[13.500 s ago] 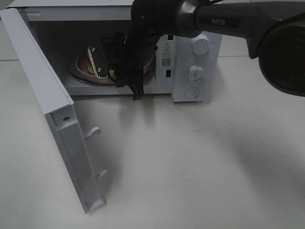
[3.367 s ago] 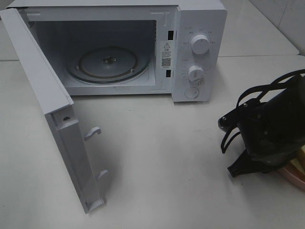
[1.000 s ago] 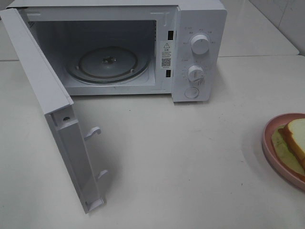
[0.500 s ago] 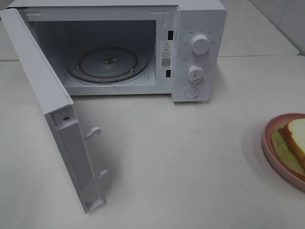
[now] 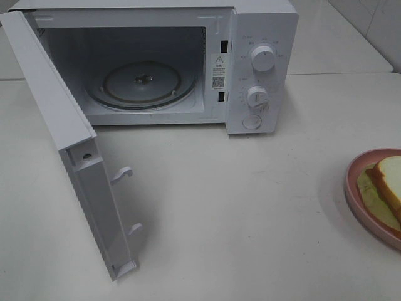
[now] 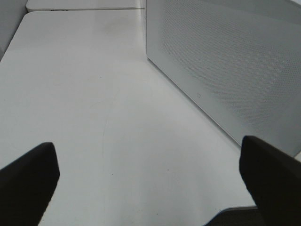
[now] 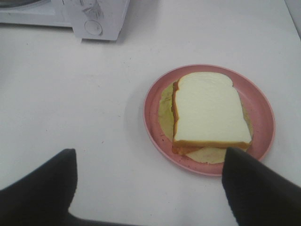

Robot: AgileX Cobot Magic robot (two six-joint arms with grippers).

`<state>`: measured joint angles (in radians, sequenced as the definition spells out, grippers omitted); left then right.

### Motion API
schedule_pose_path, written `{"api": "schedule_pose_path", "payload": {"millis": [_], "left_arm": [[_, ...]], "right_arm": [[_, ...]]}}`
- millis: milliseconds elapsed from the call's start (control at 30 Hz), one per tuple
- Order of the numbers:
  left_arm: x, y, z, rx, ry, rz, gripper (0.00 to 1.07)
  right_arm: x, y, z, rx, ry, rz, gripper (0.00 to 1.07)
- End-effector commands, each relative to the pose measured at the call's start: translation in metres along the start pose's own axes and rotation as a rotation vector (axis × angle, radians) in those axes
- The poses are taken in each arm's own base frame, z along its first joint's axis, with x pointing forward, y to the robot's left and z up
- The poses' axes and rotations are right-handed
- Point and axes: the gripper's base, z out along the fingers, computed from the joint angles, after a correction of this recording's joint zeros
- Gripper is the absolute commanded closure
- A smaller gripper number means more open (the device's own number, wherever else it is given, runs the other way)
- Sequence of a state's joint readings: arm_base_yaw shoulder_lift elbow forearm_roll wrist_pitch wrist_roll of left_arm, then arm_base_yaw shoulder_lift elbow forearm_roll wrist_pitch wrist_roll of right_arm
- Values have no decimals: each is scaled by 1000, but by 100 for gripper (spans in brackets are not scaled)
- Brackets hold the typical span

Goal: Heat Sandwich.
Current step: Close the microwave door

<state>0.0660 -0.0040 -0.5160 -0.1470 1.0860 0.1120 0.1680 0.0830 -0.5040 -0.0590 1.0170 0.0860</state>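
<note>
The sandwich (image 7: 210, 110), white bread with a tan crust over a pale green leaf, lies on a round pink plate (image 7: 153, 110) on the table. In the exterior high view the sandwich (image 5: 390, 183) and plate (image 5: 352, 188) sit at the right edge. The white microwave (image 5: 260, 37) stands at the back with its door (image 5: 69, 144) swung open and only the glass turntable (image 5: 141, 84) inside. My right gripper (image 7: 148, 188) is open, held apart from the plate. My left gripper (image 6: 148, 174) is open beside the microwave's open door. Neither arm shows in the exterior high view.
The open door juts out toward the table's front on the left. Two knobs (image 5: 262, 58) and a button are on the microwave's right panel. A table seam (image 6: 84, 8) runs behind the microwave.
Over the last second nothing has moved. Earlier the right arm took the plate with the sandwich out of the microwave, set it at the table's right and withdrew from the high view.
</note>
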Motion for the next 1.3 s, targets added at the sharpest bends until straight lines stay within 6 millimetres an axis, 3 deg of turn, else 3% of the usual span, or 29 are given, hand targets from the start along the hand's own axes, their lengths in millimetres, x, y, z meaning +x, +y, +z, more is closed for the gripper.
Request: {"api": "schedule_pose_path", "payload": {"millis": [33,267,1300], "left_arm": [[0,0,-2,-5,-27,1,9],[0,0,-2,-5,-27,1,9],[0,0,-2,-5,-26,1,9]], "right_arm": [[1,1,-2,11,-42,15,31],[9,1,-13,58,-134,40,31],[9,3,-13,43,-131,15,31]]}}
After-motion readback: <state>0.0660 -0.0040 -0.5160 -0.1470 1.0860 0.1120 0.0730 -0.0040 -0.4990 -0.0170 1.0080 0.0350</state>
